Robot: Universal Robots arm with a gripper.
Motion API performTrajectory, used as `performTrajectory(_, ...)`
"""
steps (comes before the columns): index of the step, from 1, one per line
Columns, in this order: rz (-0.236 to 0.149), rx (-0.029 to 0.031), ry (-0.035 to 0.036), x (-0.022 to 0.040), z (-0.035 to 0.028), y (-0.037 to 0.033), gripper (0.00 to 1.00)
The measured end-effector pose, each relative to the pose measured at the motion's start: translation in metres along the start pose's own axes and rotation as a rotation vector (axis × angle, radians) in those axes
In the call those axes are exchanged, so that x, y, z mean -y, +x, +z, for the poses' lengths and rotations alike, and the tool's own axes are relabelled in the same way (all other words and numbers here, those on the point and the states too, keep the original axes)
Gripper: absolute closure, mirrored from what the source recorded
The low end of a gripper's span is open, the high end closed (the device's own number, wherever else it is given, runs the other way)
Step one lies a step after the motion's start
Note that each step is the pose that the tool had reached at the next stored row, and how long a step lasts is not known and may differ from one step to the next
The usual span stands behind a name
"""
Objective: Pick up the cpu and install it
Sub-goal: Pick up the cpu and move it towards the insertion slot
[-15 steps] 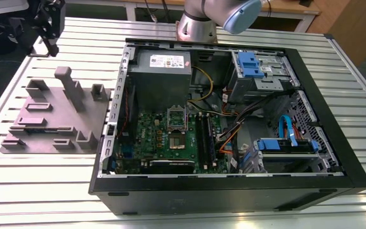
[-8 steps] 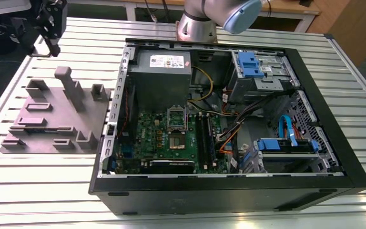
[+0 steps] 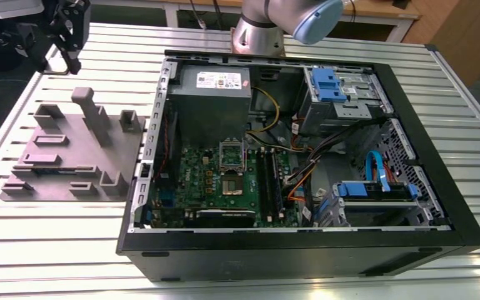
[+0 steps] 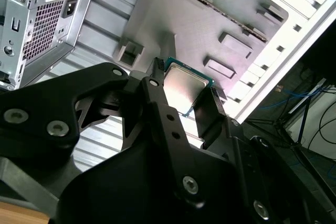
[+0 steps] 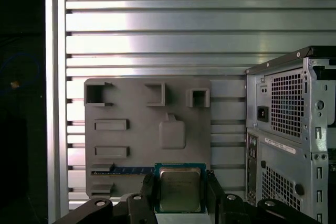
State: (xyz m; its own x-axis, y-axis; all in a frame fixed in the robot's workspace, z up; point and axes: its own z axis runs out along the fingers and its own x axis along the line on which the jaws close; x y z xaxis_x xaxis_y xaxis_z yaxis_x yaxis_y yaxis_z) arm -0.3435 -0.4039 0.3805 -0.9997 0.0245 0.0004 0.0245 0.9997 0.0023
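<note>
Gripper [image 5: 180, 199] pinching the cpu [image 5: 180, 189] by two opposite edges, chip flat between the fingers and held clear above the grey fixture block [image 5: 131, 129], with the open pc case [image 3: 307, 240] and its motherboard [image 3: 223, 181] beside that block.

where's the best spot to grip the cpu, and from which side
By two opposite edges of its thin rim, coming face-on to the flat metal top. The cpu is a thin flat square, so only the rim gives parallel faces; the end effector clamps it that way.
</note>
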Motion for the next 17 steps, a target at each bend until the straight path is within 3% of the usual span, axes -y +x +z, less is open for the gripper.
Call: performTrajectory(17,0.0,0.0,0.0,-0.0001,0.0,-0.0057,0.53)
